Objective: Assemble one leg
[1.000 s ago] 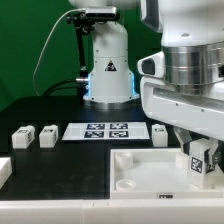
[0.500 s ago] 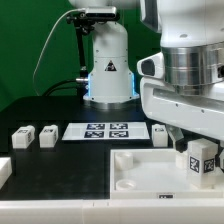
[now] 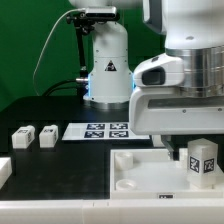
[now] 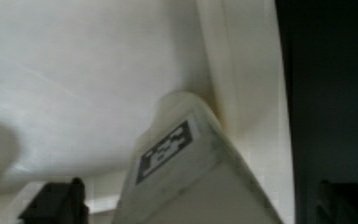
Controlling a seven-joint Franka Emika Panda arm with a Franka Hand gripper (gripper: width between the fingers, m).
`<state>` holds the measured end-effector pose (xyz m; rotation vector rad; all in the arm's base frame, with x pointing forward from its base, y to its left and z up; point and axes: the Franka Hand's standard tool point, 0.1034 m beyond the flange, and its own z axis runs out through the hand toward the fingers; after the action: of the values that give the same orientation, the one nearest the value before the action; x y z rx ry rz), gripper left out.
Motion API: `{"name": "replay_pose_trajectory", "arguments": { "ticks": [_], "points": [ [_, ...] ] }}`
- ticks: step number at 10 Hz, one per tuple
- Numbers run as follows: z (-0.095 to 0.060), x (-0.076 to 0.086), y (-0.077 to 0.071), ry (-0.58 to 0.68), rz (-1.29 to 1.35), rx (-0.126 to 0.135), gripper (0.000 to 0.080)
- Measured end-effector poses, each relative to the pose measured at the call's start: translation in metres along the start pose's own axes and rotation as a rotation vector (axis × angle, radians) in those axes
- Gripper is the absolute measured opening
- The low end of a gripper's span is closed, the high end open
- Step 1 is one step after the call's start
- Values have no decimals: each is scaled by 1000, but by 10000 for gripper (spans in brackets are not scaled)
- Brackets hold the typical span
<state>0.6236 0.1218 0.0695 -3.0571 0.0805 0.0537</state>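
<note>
- The black surface [image 3: 55, 108] carries all the loose parts, with the robot's base standing at its far side.
- The arm [image 3: 185, 75] fills the exterior view's upper right, its bulky white and grey wrist hanging over the near right corner of the parts.
- The white tray-like panel [image 3: 140, 162] lies flat at the front, right of centre, with a raised rim. One rounded hollow shows near its front left corner. It holds a single part, the leg.
- The marker board [image 3: 105, 129] lies flat behind the panel, near the middle, its black tags facing up.
- The tool [image 4: 202, 205] points down over the panel's right end. In the wrist view its two dark fingertips [image 4: 60, 200] stand either side of the leg with a gap on each side, so the jaws appear spread and pinching nothing, though the picture is blurred.
- The leg [image 3: 203, 160] stands upright inside the panel at its right end, close against the rim, tag facing the camera. Whether it sits in a corner socket cannot be told.
- One spare leg [image 3: 22, 137] and a second spare leg [image 3: 47, 135] rest side by side on the surface, well to the exterior view's left of the marker board.
</note>
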Motion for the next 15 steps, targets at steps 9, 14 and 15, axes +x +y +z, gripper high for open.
{"name": "replay_pose_trajectory", "arguments": {
  "ticks": [9, 14, 15],
  "points": [
    [1, -3, 4, -12, -463, -23, 532],
    [1, -4, 5, -12, -416, -23, 292],
    [1, -4, 4, -11, -408, -22, 292]
  ]
}}
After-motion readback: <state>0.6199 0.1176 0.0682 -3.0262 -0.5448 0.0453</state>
